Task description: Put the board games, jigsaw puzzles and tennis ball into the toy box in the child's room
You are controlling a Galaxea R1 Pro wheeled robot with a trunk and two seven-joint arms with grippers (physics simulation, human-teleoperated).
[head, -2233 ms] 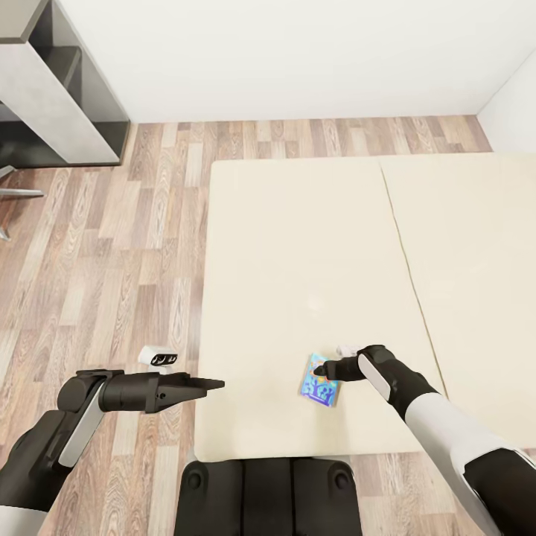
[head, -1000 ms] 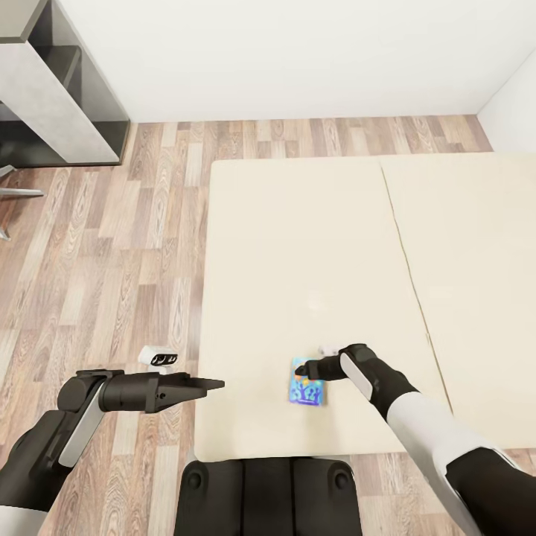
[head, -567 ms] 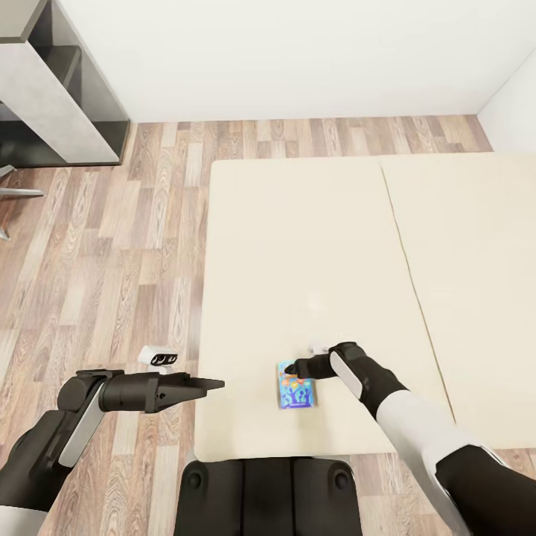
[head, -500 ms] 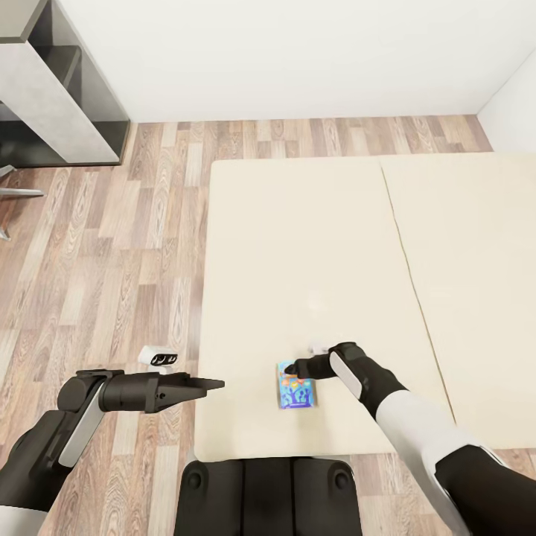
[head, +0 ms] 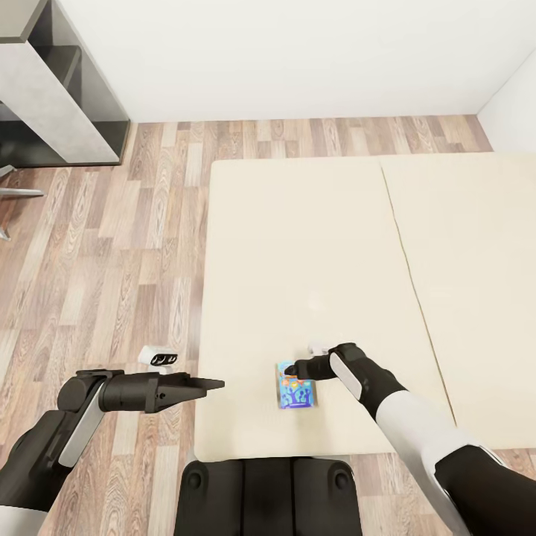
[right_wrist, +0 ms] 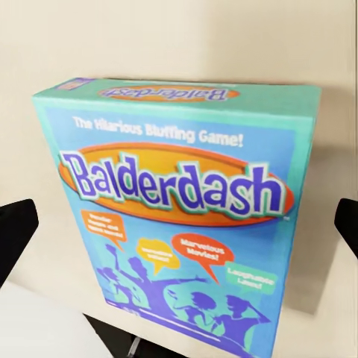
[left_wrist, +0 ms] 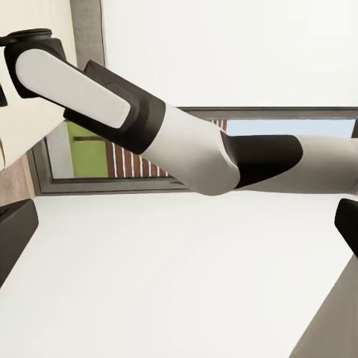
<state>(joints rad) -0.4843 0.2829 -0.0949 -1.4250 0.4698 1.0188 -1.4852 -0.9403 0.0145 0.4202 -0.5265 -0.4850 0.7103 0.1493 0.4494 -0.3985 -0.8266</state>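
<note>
Hovering right gripper (head: 292,368), jaws apart, over Balderdash box (right_wrist: 179,216) at bed's (head: 298,246) 6 o'clock edge; needing squarer straddle before closing.

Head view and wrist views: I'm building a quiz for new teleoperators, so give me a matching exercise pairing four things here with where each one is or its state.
Things:
1. Balderdash board game
2. left gripper
3. right gripper
4. bed

Places or states:
A. cream surface with a seam running down it
B. lies flat near the bed's near edge
C. hangs over the bed's left edge, holding nothing
D. open, a fingertip on either side of the box in its wrist view

Pairs: 1-B, 2-C, 3-D, 4-A
</note>
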